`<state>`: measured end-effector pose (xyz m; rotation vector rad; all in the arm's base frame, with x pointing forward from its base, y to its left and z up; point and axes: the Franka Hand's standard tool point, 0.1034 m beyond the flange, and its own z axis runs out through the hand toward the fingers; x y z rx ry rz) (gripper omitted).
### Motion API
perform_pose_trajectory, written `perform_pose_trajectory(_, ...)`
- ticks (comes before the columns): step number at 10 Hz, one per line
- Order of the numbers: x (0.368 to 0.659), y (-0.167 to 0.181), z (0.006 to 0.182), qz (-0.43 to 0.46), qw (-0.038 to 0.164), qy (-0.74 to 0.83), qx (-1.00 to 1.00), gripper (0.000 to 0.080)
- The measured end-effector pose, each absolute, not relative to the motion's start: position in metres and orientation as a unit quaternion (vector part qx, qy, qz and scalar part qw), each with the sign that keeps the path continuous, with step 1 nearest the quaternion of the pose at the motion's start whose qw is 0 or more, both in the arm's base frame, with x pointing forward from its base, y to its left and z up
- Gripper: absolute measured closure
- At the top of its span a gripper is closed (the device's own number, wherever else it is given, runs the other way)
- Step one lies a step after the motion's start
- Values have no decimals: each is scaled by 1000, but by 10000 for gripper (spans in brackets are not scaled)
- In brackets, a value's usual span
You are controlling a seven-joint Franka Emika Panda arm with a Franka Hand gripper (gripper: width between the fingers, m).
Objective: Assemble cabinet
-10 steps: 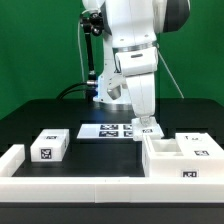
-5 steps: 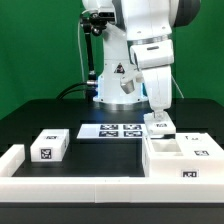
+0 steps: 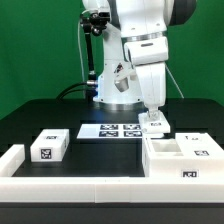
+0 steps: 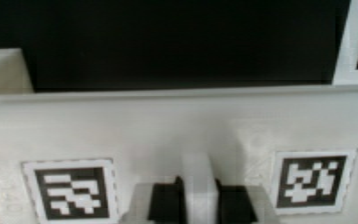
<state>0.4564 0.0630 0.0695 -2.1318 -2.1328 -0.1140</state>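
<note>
Exterior view: jaws, right of centre, closed on a small tagged block (image 3: 153,123). Cabinet (image 3: 182,160): lower right on the table (image 3: 25,125), compartments open upward, just below the held block. Second block (image 3: 48,146): lower left, well apart. Marker board (image 3: 112,130): centre, flat. Wrist view: held block's white two-tag face fills the lower frame, jaws nearly together on it.
</note>
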Motion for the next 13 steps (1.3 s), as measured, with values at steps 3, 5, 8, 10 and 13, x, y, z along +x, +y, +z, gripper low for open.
perform_pose_trajectory(3,456,63,68,-37,64,-703,-707,737)
perform_pose_trajectory(5,457,65,67,-39,64,-704,-706,737)
perform_pose_trajectory(8,459,64,67,-38,61,-710,-701,737)
perform_pose_trajectory(10,458,64,66,-38,61,-710,-701,737)
perform_pose_trajectory(13,458,66,65,-38,60,-715,-695,737)
